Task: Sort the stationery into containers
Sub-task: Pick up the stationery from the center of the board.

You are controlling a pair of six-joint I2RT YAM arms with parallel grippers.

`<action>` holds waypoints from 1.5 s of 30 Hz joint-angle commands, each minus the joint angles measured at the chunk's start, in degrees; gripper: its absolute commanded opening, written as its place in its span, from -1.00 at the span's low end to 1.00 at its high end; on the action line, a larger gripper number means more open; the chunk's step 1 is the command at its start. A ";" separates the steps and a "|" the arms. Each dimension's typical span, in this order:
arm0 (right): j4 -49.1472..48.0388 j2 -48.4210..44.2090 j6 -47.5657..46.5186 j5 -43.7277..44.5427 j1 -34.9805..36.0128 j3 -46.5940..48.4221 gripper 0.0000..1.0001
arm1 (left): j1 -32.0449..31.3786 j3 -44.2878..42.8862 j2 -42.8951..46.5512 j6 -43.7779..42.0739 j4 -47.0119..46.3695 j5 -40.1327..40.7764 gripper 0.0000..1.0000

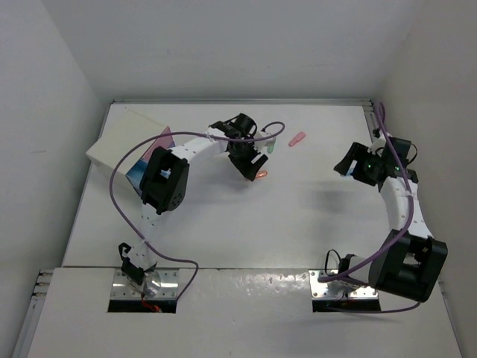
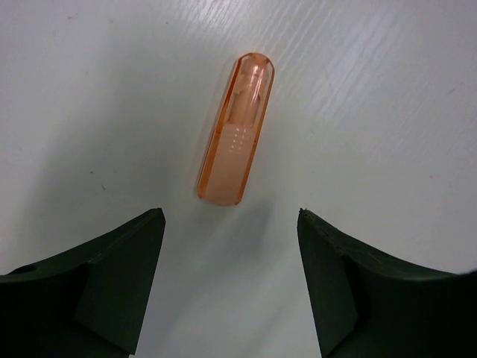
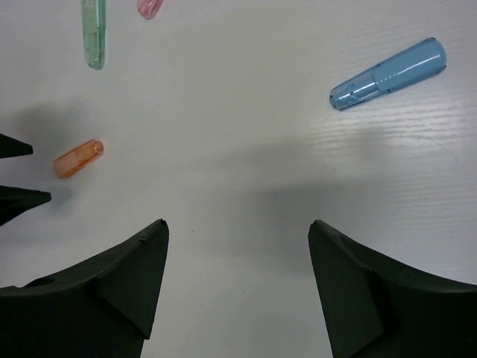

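My left hand (image 2: 229, 224) hung wide open and empty, the orange marker piece (image 2: 237, 127) lying on the bench (image 2: 387, 112) just ahead of it. My right hand (image 3: 237, 231) gaped empty too, a light-blue piece (image 3: 389, 73) lying farther off.

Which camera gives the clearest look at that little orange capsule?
The left wrist view: the orange piece lies large and sharp just ahead of the open left gripper. The right wrist view shows it small at the left edge; the top view, just a speck.
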State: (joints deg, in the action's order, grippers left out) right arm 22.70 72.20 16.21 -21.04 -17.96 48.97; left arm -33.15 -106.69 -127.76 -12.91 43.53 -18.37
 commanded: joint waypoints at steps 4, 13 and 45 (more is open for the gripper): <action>0.77 -2.86 -1.09 -1.02 -1.73 -0.98 0.50 | -1.57 -4.13 -2.83 1.83 -3.01 1.23 0.56; 1.56 -3.38 0.23 -3.04 -1.73 -0.72 0.49 | -3.32 -6.68 -6.62 3.77 -6.26 3.78 0.48; -1.86 -6.82 2.60 -1.99 4.07 -3.00 0.45 | 7.29 16.61 30.54 -0.34 -10.67 -10.51 -0.64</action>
State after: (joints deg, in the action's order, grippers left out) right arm 23.99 66.08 17.47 -23.11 -15.66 46.50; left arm -30.09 -88.51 -109.62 -9.08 33.10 -16.75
